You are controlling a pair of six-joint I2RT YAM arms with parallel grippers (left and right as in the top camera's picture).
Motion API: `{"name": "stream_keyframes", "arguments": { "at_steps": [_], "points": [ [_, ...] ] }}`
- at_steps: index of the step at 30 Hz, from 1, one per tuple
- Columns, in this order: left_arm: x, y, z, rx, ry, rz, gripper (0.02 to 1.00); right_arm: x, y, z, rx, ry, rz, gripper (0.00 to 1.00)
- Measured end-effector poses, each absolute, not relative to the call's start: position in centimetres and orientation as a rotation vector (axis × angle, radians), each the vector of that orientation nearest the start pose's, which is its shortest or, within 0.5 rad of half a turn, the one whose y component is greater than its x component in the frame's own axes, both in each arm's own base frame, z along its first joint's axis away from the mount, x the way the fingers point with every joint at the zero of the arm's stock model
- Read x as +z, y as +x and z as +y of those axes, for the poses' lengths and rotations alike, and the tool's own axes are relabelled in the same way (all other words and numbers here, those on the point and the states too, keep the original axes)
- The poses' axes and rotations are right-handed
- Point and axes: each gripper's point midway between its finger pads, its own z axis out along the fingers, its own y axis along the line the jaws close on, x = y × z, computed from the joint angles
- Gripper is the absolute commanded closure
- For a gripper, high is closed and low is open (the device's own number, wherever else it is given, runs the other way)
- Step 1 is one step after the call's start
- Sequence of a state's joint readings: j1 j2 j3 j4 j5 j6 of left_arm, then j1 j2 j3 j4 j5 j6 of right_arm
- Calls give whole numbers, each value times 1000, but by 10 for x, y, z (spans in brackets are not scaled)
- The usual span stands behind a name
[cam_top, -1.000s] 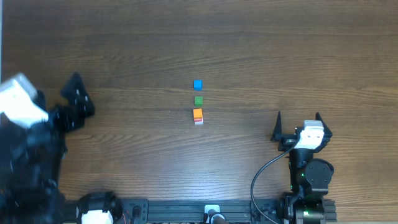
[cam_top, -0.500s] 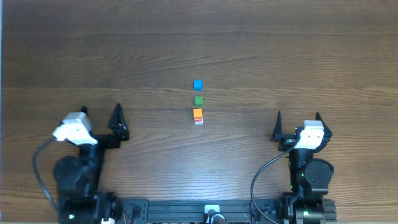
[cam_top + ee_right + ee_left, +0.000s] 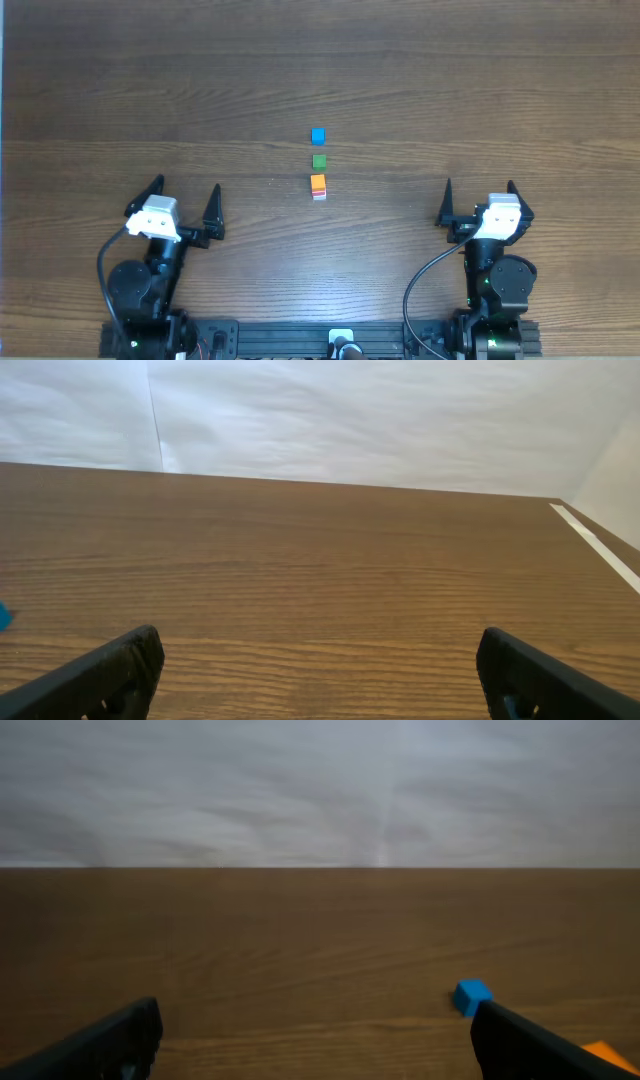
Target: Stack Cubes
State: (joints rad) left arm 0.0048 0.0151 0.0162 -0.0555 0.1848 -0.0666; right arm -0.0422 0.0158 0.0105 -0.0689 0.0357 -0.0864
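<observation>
The blue cube [image 3: 318, 136] lies farthest from the arm bases in a short line at the middle of the wooden table [image 3: 520, 80]. The green cube [image 3: 319, 161] sits just beside it on the nearer side without touching, and the orange cube [image 3: 318, 182] is nearer again, also apart. A pale strip [image 3: 319, 195] shows at the orange cube's near edge; whether it is another cube underneath cannot be told from above. The left gripper [image 3: 186, 186] sits near its base, well to the left of the line, its two fingers spread wide with nothing between them. In the left wrist view the blue cube appears beside one fingertip, and a corner of the orange cube peeks past that same finger. The right gripper [image 3: 480, 184] sits near its own base, well to the right of the cubes, fingers parted and holding nothing. A white wall [image 3: 350, 420] backs the table's far edge
</observation>
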Motion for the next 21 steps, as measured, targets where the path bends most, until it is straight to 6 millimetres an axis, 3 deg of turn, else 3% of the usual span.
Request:
{"name": "stream_keyframes", "arguments": {
  "at_steps": [21],
  "points": [
    [162, 244, -31, -186, 101, 1630, 20, 158, 246, -17, -127, -9, 1646, 7]
  ]
}}
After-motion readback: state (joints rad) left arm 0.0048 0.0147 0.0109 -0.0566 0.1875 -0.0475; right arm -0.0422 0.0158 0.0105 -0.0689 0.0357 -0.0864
